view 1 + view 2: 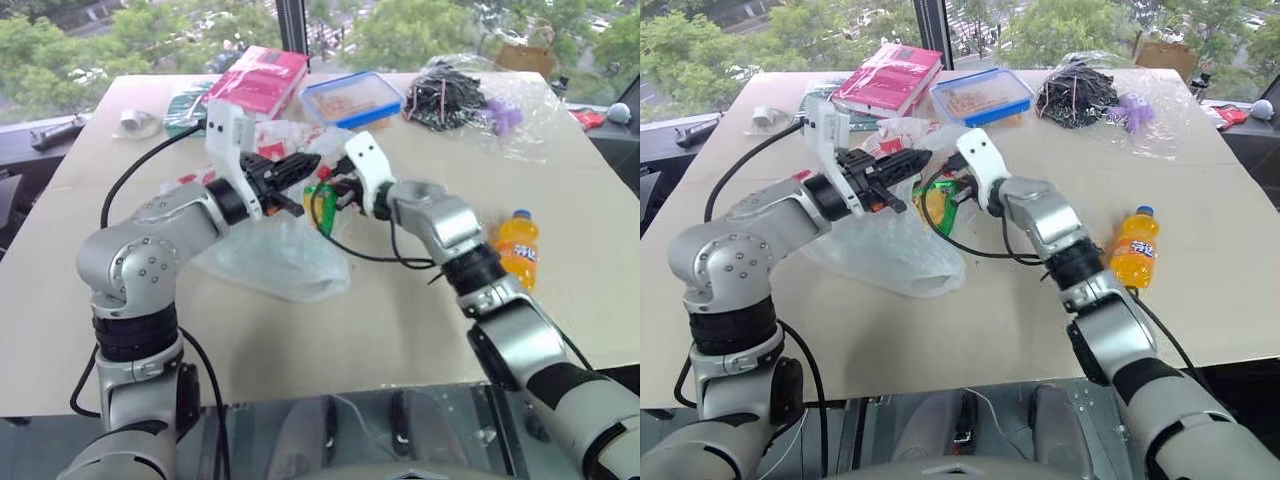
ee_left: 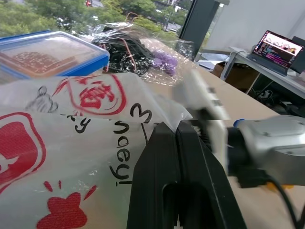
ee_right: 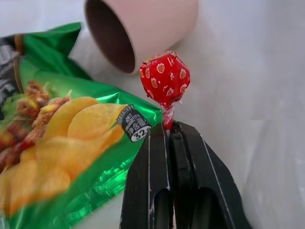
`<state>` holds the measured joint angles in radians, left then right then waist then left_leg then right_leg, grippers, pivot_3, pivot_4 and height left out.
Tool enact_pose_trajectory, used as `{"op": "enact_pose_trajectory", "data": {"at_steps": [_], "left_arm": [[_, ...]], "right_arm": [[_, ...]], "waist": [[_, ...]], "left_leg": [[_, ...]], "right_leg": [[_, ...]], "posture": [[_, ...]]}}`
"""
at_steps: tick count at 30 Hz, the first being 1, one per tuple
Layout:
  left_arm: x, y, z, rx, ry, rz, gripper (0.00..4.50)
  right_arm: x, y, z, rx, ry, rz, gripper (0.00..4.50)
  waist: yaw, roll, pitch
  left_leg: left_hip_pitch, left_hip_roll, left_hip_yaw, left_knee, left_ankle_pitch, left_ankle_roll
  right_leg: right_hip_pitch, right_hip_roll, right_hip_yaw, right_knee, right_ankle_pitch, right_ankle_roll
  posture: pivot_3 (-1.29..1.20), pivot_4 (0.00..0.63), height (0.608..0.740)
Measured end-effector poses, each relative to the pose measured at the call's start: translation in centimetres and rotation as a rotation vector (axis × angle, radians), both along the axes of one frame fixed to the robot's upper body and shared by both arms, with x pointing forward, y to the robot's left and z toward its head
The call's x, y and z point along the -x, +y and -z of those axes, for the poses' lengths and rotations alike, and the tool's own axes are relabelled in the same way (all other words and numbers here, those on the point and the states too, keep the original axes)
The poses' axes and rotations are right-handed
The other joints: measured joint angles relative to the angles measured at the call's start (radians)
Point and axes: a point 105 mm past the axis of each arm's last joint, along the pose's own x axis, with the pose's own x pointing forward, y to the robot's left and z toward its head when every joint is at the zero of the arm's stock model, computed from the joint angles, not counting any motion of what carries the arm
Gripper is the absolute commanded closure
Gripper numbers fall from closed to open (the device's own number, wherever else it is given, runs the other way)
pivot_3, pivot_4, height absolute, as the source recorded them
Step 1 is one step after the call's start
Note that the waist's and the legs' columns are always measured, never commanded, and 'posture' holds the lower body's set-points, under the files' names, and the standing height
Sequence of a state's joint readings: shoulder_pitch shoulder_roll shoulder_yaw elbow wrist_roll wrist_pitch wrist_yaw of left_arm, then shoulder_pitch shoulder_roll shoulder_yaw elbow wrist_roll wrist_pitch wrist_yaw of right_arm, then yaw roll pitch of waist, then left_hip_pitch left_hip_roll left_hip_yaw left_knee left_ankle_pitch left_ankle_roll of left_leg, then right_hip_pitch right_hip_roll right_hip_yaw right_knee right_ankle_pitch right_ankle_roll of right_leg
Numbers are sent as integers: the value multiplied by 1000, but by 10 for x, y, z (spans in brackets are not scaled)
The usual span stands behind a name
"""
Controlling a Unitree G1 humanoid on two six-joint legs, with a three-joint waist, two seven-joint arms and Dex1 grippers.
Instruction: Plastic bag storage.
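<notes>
With your left gripper [image 1: 902, 163] clamped on the plastic bag [image 1: 890, 250] rim, guide the lollipop [image 3: 165, 78] pinched in your right gripper [image 3: 170, 128] deep inside before releasing.

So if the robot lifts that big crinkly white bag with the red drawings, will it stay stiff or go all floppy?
Probably floppy: the plastic bag sags in soft folds below the left gripper, which is shut on it. It looks thin and see-through, so likely light. The film may be slippery, so it could slide out.
</notes>
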<state>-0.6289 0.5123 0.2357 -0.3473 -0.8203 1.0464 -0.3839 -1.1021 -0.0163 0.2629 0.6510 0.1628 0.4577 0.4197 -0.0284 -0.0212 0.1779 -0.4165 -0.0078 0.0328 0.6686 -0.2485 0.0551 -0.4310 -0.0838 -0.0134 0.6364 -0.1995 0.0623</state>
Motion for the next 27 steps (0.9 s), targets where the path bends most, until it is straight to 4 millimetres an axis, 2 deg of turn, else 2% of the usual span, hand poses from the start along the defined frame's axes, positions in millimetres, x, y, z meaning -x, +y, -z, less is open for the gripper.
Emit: {"op": "enact_pose_trajectory", "data": {"at_steps": [2, 3, 6, 9, 11, 13, 18, 21, 23, 25, 26, 27], "left_arm": [[-1, 6, 0, 9, -3, -32, 4500], [-1, 7, 0, 11, -6, -38, 4500], [0, 11, 2, 12, -3, -61, 4500], [-1, 11, 4, 13, 3, -68, 4500], [-1, 10, 4, 18, 5, -66, 4500], [-4, 4, 10, 24, 31, -51, 4500], [-15, 5, 18, 38, 70, -68, 4500], [-21, 4, 16, 46, 61, -77, 4500], [-24, 1, 19, 40, 70, -74, 4500], [-27, -1, 22, 42, 79, -71, 4500], [-27, -1, 22, 44, 81, -70, 4500], [-29, -2, 23, 44, 84, -71, 4500]], "right_arm": [[-5, 12, -4, -26, -36, -22, 4479], [-5, 15, -5, -34, -44, -26, 4188], [-9, 22, -7, -35, -110, -35, 3030], [-11, 21, -9, -37, -163, -32, 1587], [-12, 15, -12, -29, -201, -35, 1587], [-3, 5, -15, -53, -231, -69, 1587], [24, -39, -12, -68, -211, -58, 1587], [59, -66, -27, -110, -195, -43, 1587], [84, -93, -41, -127, -199, 9, 1012], [95, -122, -50, -110, -209, 136, 201], [98, -132, -50, -99, -204, 184, 41], [103, -155, -44, -51, -177, 301, 41]], "waist": [[-9, 0, 0], [-10, 0, 0], [-10, 0, 0], [-11, 0, 0], [-11, 0, 0], [-6, 0, 0], [-4, 0, 0], [0, 0, 0], [7, 0, 0], [13, 0, 0], [16, 0, 0], [19, 0, 0]], "left_leg": [[0, 0, 0, 0, 0, 0], [0, 0, 0, 0, 0, 0], [0, 0, 0, 0, 0, 0], [0, 0, 0, 0, 0, -1], [0, 0, -1, 0, 0, -1], [0, 0, -1, 0, 0, -1], [-2, 0, -1, 0, 0, -1], [-2, 0, -1, 0, 0, -1], [-2, 0, -1, 1, 0, -1], [-1, 0, 0, 1, 0, 0], [-1, 0, -1, 2, 0, 0], [-1, 0, 0, 2, 0, 0]], "right_leg": [[0, 0, 0, 0, 0, 0], [0, 0, 0, 0, 0, 0], [0, 0, 0, 0, 0, 0], [0, -1, 0, 0, 0, 0], [0, -1, -1, 0, 0, 0], [0, -1, -1, 0, 0, 0], [-1, -2, -1, 1, 0, 0], [-1, -2, -1, 1, 0, 0], [-1, -2, -1, 1, 0, 0], [-1, -2, -1, 1, 0, 0], [0, -2, -1, 2, 0, 0], [0, -2, -1, 2, 0, 0]], "posture": [[0, 150, 740], [0, 150, 740], [0, 150, 740], [0, 150, 740], [0, 150, 740], [0, 150, 740], [0, 150, 740], [0, 150, 740], [0, 150, 740], [0, 150, 740], [0, 150, 740], [0, 150, 740]]}}
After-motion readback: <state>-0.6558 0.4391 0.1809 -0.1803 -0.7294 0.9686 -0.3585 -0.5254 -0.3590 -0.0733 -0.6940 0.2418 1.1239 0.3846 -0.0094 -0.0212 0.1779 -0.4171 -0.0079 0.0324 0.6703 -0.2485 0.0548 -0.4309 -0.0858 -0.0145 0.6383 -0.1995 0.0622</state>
